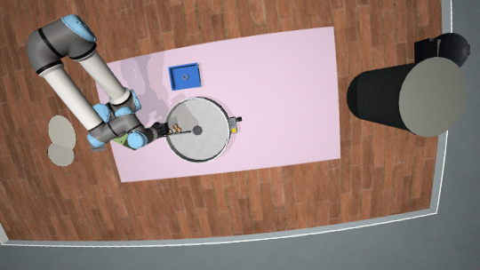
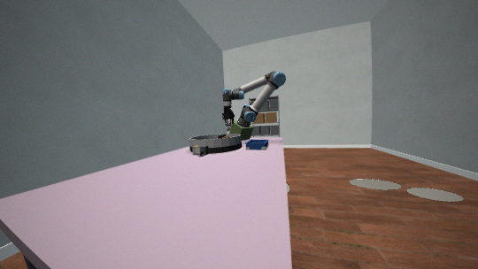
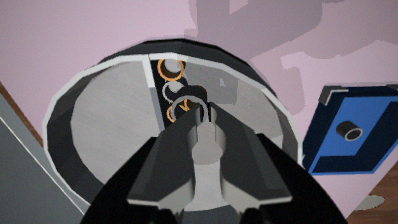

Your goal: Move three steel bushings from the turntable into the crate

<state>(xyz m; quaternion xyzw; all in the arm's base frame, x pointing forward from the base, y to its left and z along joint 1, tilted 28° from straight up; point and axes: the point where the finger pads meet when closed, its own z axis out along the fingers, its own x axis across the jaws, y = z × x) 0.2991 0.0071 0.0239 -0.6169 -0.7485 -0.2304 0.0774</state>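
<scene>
Grey-blue walls [image 2: 97, 80] and a reddish-brown plank floor [image 1: 267, 200] [image 2: 327, 221] surrounded the pink-topped bench [image 1: 284, 98] [image 2: 177, 199] [image 3: 40, 30]; a shelving unit [image 2: 279, 116] stood beyond its far edge.

The arm [image 1: 67, 93] [image 2: 262, 99] has 2 long tubes, light gray/white & smooth. Its bend at 10 o'clock in the top view is big, round & dark gray, w/ a thin black band. Lt. blue round caps sit on the joints. The foot is a chunky green block [image 2: 241, 131]. The gripper [image 1: 166, 130] [image 2: 228, 123] [image 3: 205, 104] is black, w/ 2 dark gray fingers, pale gray at their 6 o'clock ends in the wrist pic.
</scene>
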